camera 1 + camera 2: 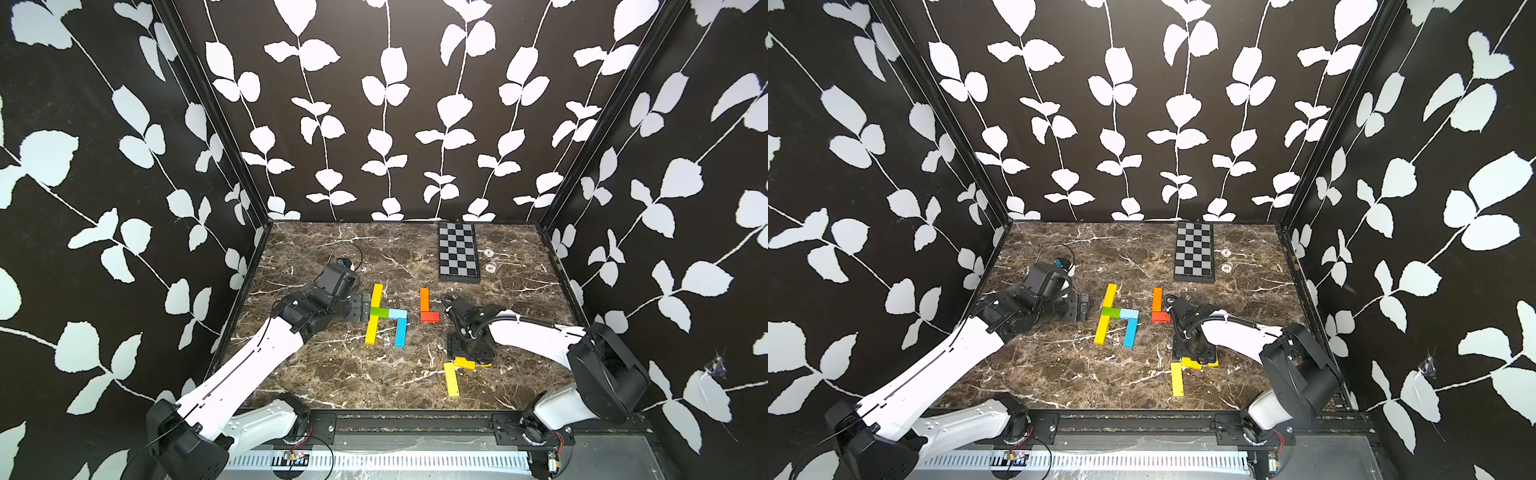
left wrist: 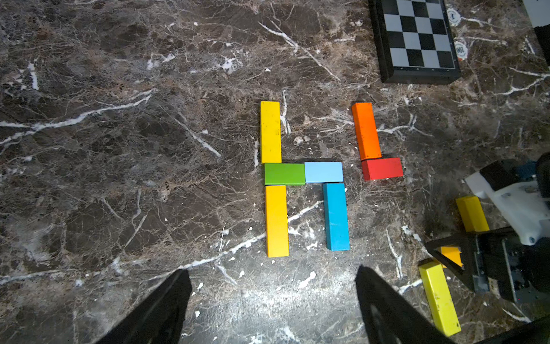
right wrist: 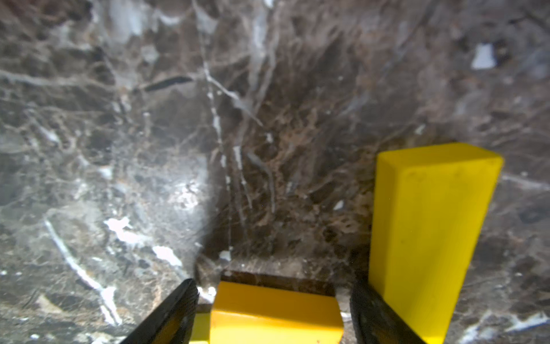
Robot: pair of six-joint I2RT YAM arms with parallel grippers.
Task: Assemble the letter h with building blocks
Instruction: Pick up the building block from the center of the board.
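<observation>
The short glossy amber-yellow block (image 3: 276, 315), flat on the marble desk (image 1: 332, 374) just beside one end of the long lemon-yellow bar (image 1: 451, 379), looks light, rigid and slick (apt to skate if nudged), so the right hand (image 3: 273, 290), spread astride it, should pinch its flat sides squarely.
</observation>
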